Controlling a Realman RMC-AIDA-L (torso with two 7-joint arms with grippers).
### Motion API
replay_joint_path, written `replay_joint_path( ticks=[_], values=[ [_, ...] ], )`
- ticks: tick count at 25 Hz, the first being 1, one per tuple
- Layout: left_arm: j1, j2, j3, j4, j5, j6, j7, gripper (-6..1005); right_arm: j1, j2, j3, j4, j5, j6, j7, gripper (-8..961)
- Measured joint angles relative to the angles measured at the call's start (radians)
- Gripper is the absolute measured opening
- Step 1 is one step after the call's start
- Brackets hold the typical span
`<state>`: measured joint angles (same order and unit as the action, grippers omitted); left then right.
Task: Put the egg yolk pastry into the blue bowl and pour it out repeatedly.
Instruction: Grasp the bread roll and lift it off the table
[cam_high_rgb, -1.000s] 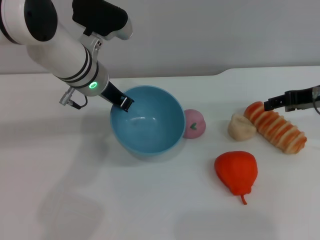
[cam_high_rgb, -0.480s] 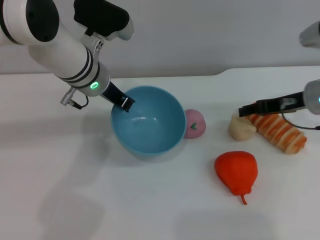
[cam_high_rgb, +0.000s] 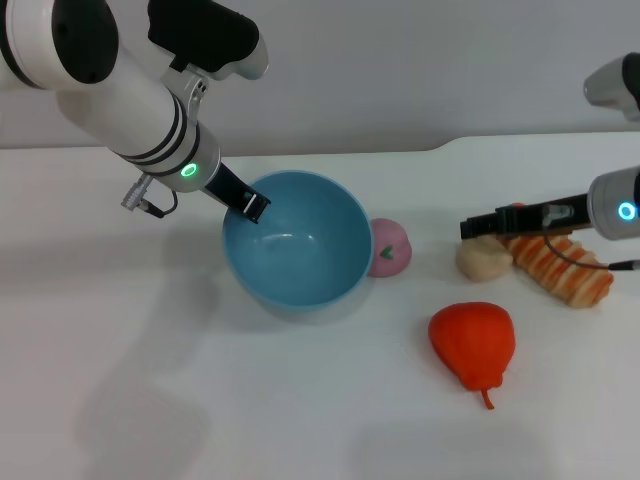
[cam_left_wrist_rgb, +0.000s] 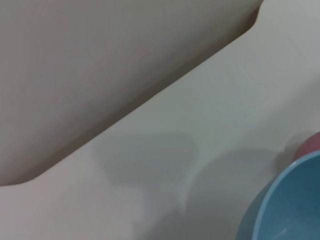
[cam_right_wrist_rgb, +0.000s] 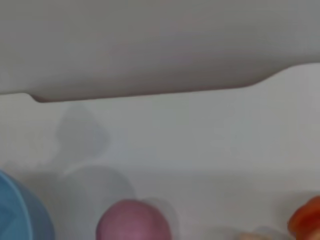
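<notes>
The blue bowl (cam_high_rgb: 297, 250) sits left of centre on the white table, tilted a little, and looks empty inside. My left gripper (cam_high_rgb: 250, 207) is at the bowl's back-left rim, shut on it. The bowl's edge (cam_left_wrist_rgb: 285, 205) also shows in the left wrist view. The egg yolk pastry (cam_high_rgb: 483, 260), a pale beige lump, lies on the table to the right, touching the striped bread roll (cam_high_rgb: 560, 265). My right gripper (cam_high_rgb: 468, 227) reaches in from the right and hovers just above the pastry's back edge.
A pink ball (cam_high_rgb: 388, 248) with a green mark rests against the bowl's right side, and shows again (cam_right_wrist_rgb: 132, 220) in the right wrist view. A red pear-shaped toy (cam_high_rgb: 473, 342) lies in front of the pastry. The table's back edge meets a grey wall.
My right arm has moved left, from beside the bread roll's far end to above the pastry. The left arm and the bowl have stayed put.
</notes>
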<state>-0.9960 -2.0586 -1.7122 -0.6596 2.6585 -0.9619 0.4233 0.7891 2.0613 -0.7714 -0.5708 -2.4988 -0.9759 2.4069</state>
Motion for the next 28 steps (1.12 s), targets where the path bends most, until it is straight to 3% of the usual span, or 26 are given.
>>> replay_joint_path(
  ticks=[19,25,28],
  values=[
    [0.005,0.000,0.000,-0.002,-0.001,0.012,0.006,-1,-0.013,0.004,-0.001,0.090,0.007,0.125,-0.064,602],
    [0.003,0.000,0.002,-0.003,-0.002,0.016,0.007,0,-0.007,0.005,-0.033,0.075,0.013,0.127,-0.077,406],
    [0.002,0.000,0.002,-0.001,-0.003,0.017,0.007,-1,-0.005,0.005,-0.049,0.051,0.014,0.119,-0.077,383]
  ],
)
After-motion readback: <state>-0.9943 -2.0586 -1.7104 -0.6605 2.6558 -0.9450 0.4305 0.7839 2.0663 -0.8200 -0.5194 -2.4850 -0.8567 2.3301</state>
